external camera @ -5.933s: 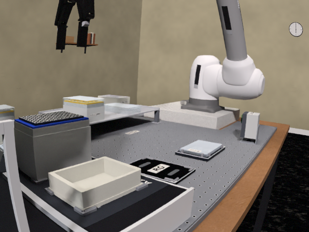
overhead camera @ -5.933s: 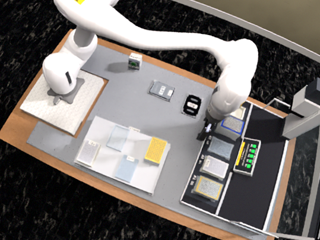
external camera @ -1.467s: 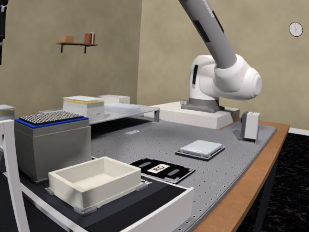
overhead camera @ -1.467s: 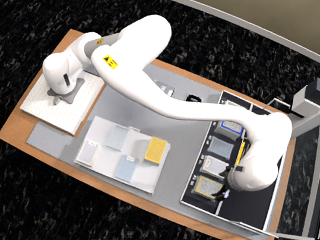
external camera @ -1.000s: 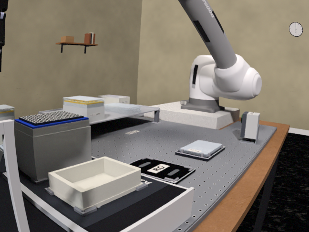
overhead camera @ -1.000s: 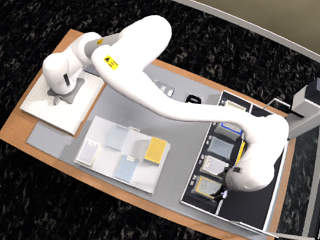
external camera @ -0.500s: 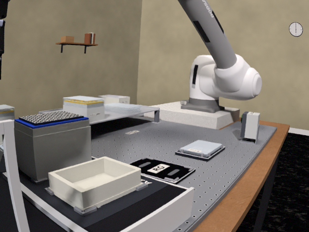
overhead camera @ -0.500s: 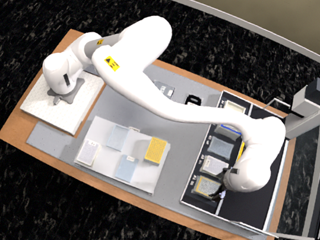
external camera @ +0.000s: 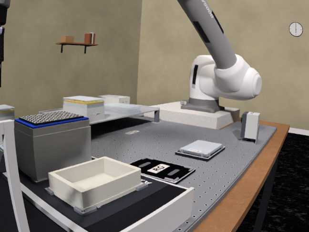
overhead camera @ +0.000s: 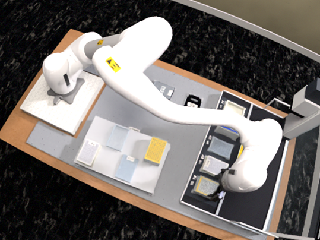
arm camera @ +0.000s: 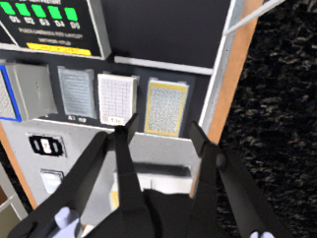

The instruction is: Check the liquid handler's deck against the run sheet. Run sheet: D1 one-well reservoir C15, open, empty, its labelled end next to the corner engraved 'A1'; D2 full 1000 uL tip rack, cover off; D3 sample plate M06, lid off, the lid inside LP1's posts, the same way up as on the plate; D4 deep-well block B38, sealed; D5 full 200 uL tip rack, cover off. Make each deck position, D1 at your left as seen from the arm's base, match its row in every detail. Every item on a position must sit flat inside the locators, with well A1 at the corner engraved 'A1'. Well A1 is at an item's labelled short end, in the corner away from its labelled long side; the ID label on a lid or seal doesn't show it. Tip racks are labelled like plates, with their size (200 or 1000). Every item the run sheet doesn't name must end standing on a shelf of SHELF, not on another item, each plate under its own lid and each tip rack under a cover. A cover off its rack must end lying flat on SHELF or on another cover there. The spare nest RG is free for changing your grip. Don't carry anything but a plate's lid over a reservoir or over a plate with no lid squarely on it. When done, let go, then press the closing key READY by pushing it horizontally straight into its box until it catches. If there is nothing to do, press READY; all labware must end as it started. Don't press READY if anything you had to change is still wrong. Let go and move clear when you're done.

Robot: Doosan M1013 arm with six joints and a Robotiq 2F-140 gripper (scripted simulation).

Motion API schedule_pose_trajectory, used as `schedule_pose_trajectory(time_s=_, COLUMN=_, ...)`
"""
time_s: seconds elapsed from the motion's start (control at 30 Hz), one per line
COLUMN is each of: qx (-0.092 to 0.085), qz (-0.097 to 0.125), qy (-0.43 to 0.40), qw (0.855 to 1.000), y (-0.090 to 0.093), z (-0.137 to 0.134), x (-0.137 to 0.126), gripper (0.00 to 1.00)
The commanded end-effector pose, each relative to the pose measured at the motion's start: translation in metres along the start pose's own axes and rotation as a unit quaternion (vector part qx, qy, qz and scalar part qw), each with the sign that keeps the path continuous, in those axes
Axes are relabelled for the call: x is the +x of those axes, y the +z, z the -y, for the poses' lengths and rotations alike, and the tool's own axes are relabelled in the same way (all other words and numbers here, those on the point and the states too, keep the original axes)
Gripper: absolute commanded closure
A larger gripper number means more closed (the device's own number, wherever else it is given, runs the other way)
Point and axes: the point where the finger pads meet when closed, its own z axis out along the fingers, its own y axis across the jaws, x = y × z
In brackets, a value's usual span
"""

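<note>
My gripper (overhead camera: 216, 196) (arm camera: 164, 123) is open and empty. It hangs above the deck at the yellow-rimmed tip rack (overhead camera: 206, 185) (arm camera: 166, 107), which stands uncovered on the last position of the row. Beside it come the white block (overhead camera: 214, 165) (arm camera: 117, 98), the clear plate (overhead camera: 220, 147) (arm camera: 76, 90), the tall blue-rimmed tip rack (overhead camera: 227, 131) (external camera: 51, 117) with no cover, and the open, empty white reservoir (overhead camera: 234, 107) (external camera: 94, 179). A lid (overhead camera: 163, 88) (external camera: 200, 148) lies flat in the lid park. My arm hides part of the blue rack in the overhead view.
The shelf (overhead camera: 132, 177) (external camera: 123, 114) holds a covered yellow-banded rack (overhead camera: 155, 150) (external camera: 83, 106), a lidded plate (overhead camera: 88, 152) and two clear covers (overhead camera: 117, 137) (overhead camera: 126, 168). The RG nest (overhead camera: 193, 100) (external camera: 162, 170) (arm camera: 46, 146) is bare. The READY key box (external camera: 251, 124) stands near the table edge. The handler's gantry (overhead camera: 314, 102) rises behind the deck.
</note>
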Motion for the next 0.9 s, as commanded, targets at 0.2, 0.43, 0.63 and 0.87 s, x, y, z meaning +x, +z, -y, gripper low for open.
schedule_pose_trajectory(time_s=0.2, qx=0.0, qz=-0.001, qy=0.0, qw=1.0, y=0.013, z=0.0, x=0.0, gripper=0.33)
schedule_pose_trajectory(time_s=0.43, qx=0.0, qz=-0.001, qy=0.0, qw=1.0, y=0.022, z=0.0, x=0.0, gripper=0.33)
schedule_pose_trajectory(time_s=0.63, qx=0.0, qz=-0.001, qy=0.0, qw=1.0, y=0.032, z=0.0, x=0.0, gripper=0.33)
schedule_pose_trajectory(time_s=0.87, qx=0.0, qz=-0.001, qy=0.0, qw=1.0, y=0.04, z=0.0, x=0.0, gripper=0.33)
